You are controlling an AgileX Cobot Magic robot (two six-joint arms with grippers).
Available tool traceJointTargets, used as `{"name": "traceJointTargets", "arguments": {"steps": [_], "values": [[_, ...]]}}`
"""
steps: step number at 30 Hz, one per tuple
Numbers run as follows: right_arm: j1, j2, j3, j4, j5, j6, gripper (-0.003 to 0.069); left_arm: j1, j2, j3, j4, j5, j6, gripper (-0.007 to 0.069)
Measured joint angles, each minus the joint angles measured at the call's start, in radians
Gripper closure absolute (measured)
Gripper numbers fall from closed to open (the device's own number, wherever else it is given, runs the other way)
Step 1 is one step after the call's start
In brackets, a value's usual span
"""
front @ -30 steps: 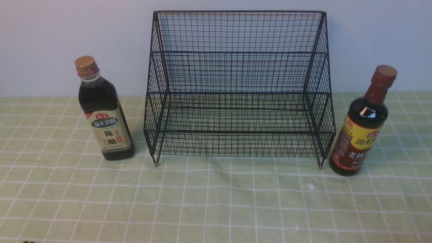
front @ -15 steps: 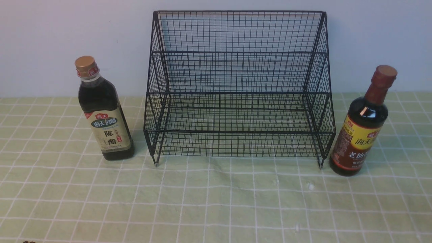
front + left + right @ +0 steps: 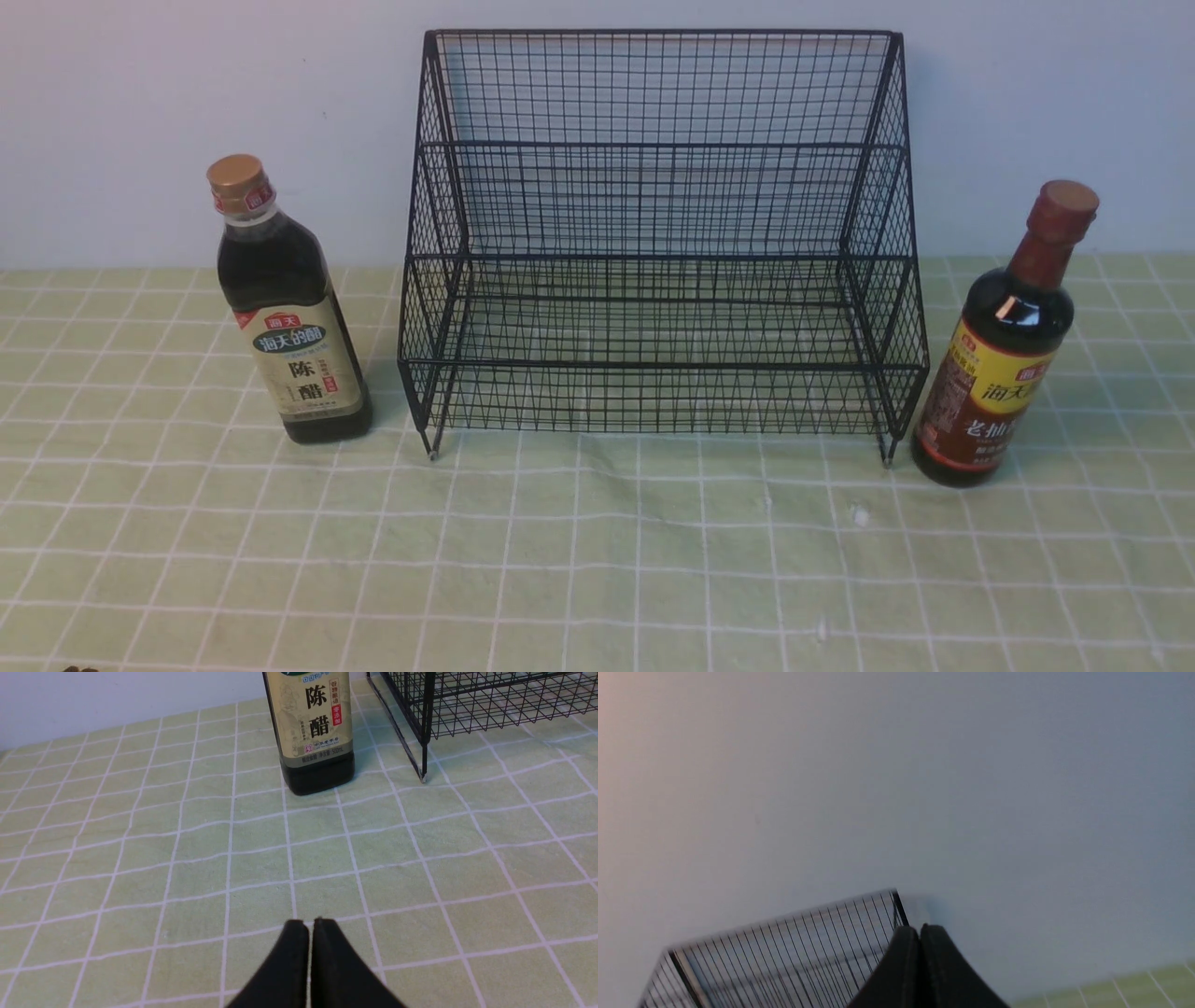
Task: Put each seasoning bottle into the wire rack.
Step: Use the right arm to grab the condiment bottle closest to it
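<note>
The black wire rack stands empty at the back middle of the table. The squarish bottle with gold cap and beige label stands upright left of it; its lower part shows in the left wrist view. The round bottle with reddish-brown neck and yellow-red label stands upright by the rack's right front foot. My left gripper is shut and empty, over the cloth well short of the squarish bottle. My right gripper is shut and empty, raised, facing the wall above the rack's top corner. Neither gripper shows in the front view.
A green checked cloth covers the table. A pale wall rises right behind the rack. The rack's left front foot stands close to the right of the squarish bottle.
</note>
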Motion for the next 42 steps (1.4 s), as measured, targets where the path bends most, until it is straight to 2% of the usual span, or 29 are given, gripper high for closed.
{"name": "traceJointTargets", "arguments": {"steps": [2,4,5,11,13,14,17,22,26,31,38,40,42], "values": [[0.0,0.119,-0.098,-0.021,0.139,-0.031,0.067,0.0,0.0,0.0,0.0,0.0,0.0,0.0631],[0.0,0.196,-0.156,-0.026,0.208,-0.063,0.0666,0.0,0.0,0.0,0.0,0.0,0.0,0.0631],[0.0,0.294,-0.227,-0.021,0.27,-0.113,0.0654,0.0,0.0,0.0,0.0,0.0,0.0,0.0631],[0.0,0.566,-0.426,0.083,0.372,-0.299,0.0572,0.0,0.0,0.0,0.0,0.0,0.0,0.0631],[0.0,0.679,-0.503,0.161,0.391,-0.389,0.0503,0.0,0.0,0.0,0.0,0.0,0.0,0.0631],[0.0,0.687,-0.503,0.167,0.391,-0.389,0.0503,0.0,0.0,0.0,0.0,0.0,0.0,0.0631],[0.0,0.829,-0.583,0.248,0.393,-0.512,0.0385,0.0,0.0,0.0,0.0,0.0,0.0,0.0631],[0.005,0.968,-0.66,0.333,0.386,-0.599,0.0199,0.0,0.0,0.0,0.0,0.0,0.0,0.0631],[0.035,1.05,-0.692,0.342,0.329,-0.647,0.0104,0.0,0.0,0.0,0.0,0.0,0.0,0.0631],[0.041,1.128,-0.694,0.326,0.307,-0.658,0.0076,0.0,0.0,0.0,0.0,0.0,0.0,0.0631],[0.041,1.215,-0.694,0.303,0.377,-0.66,0.0072,0.0,0.0,0.0,0.0,0.0,0.0,0.0631],[0.041,1.225,-0.694,0.292,0.388,-0.66,0.0086,0.0,0.0,0.0,0.0,0.0,0.0,0.0631],[0.041,1.226,-0.694,0.277,0.392,-0.66,0.0139,0.0,0.0,0.0,0.0,0.0,0.0,0.0631]]}}
